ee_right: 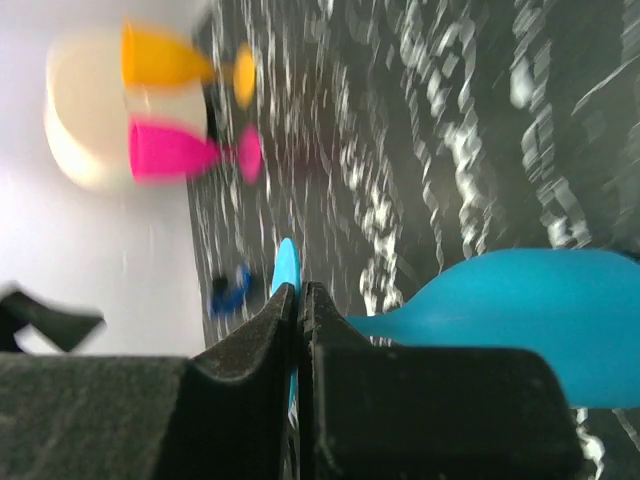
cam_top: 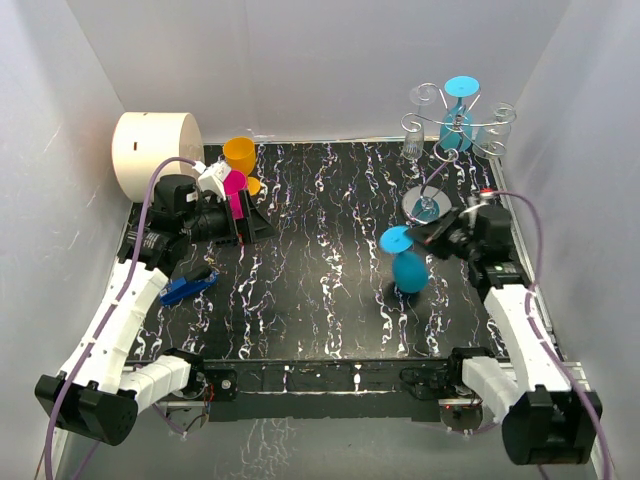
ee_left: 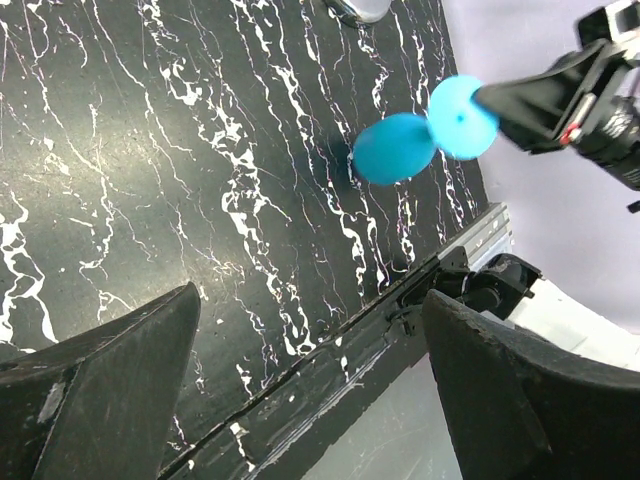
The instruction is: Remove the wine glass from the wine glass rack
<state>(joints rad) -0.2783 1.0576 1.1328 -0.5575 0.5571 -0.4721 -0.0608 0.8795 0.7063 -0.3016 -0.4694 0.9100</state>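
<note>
One wine glass (cam_top: 410,272), the blue one, is already off the wine glass rack (cam_top: 418,202). Your right gripper (cam_top: 412,237) has it clamped by the round foot, with the bowl tipped down and forward over the middle of the table (cam_top: 320,330), clear of the rack's arms. The lift itself looks done to me. What is left, if anything, is to set the glass down and let go. Your left gripper (ee_left: 310,320) is spread wide with nothing between its fingers, well apart from the glass on the far side of the table.

Only the top view shows you the whole rack. It stands at the back right corner, and a second blue glass (cam_top: 461,88) and two clear glasses (cam_top: 412,135) hang from it.

The right wrist view is blurred, but it shows the grip closest. The fingers are pressed nearly together on the thin edge of the foot, with the bowl just to their right. It also catches a pink glass (ee_right: 175,152) and an orange glass (ee_right: 165,57) in front of a white cylinder (ee_right: 85,120).

The left wrist view gives you the glass side-on with a dark shadow beside the bowl. I cannot tell from it whether the bowl touches the table.
</note>
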